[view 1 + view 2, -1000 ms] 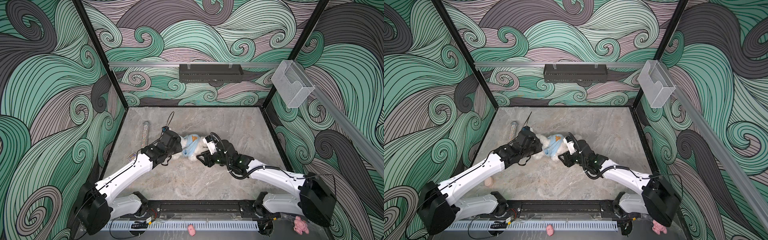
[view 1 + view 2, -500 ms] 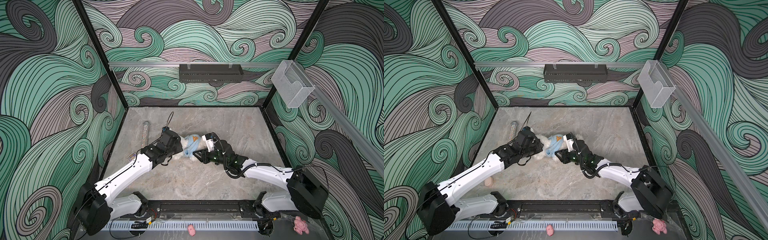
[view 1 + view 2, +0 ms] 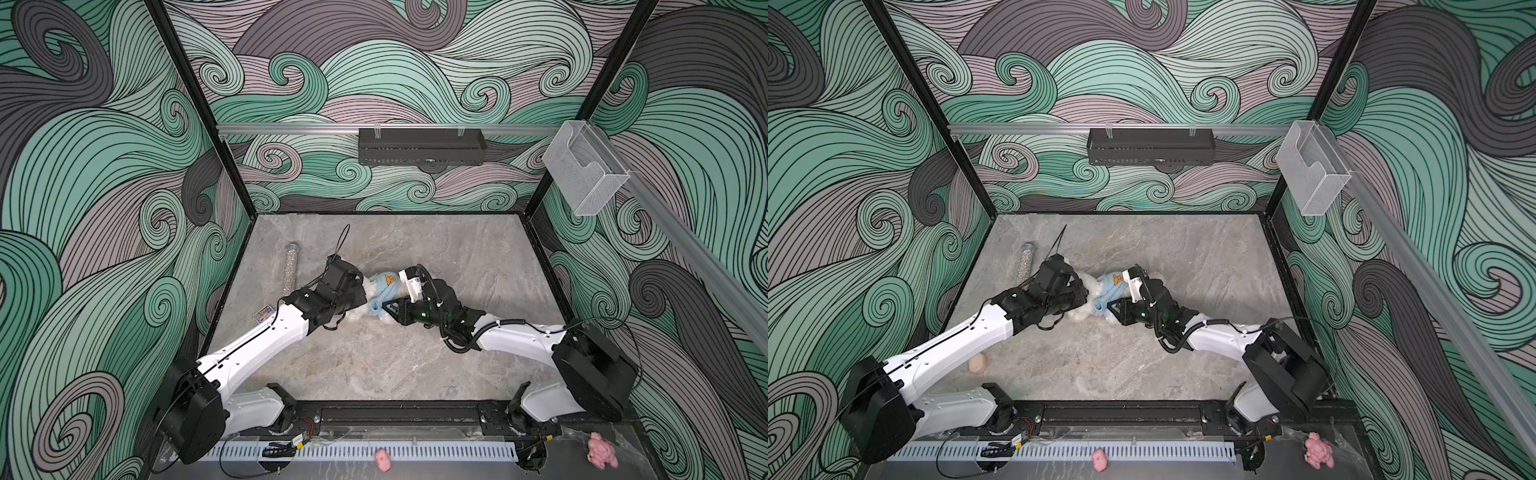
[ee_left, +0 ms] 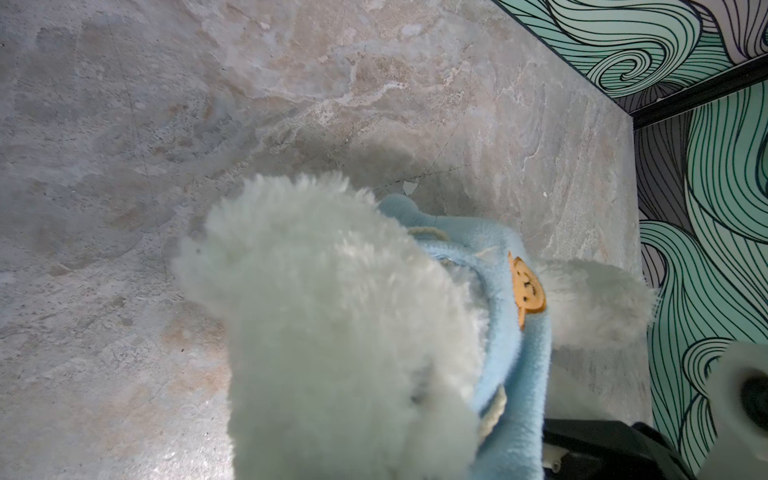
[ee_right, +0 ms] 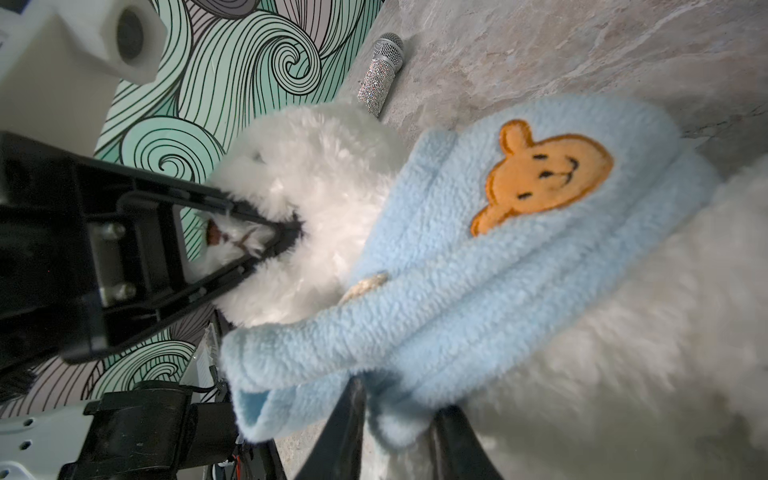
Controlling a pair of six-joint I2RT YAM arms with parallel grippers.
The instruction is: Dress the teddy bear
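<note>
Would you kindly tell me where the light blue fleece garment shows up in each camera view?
Top view: the blue garment lies between the left arm and right arm.
Top view: same spot.
Left wrist: close up, curving round the teddy bear.
Right wrist: close up, draped over the bear.
Shared landmark: its orange bear patch.

White teddy bear (image 5: 316, 166), pale-blue garment (image 5: 498, 270)

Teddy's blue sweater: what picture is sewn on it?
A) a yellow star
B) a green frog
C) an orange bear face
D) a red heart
C: the right wrist view shows the blue sweater pulled partway onto the teddy bear, with a smiling orange bear face patch on it.
</note>
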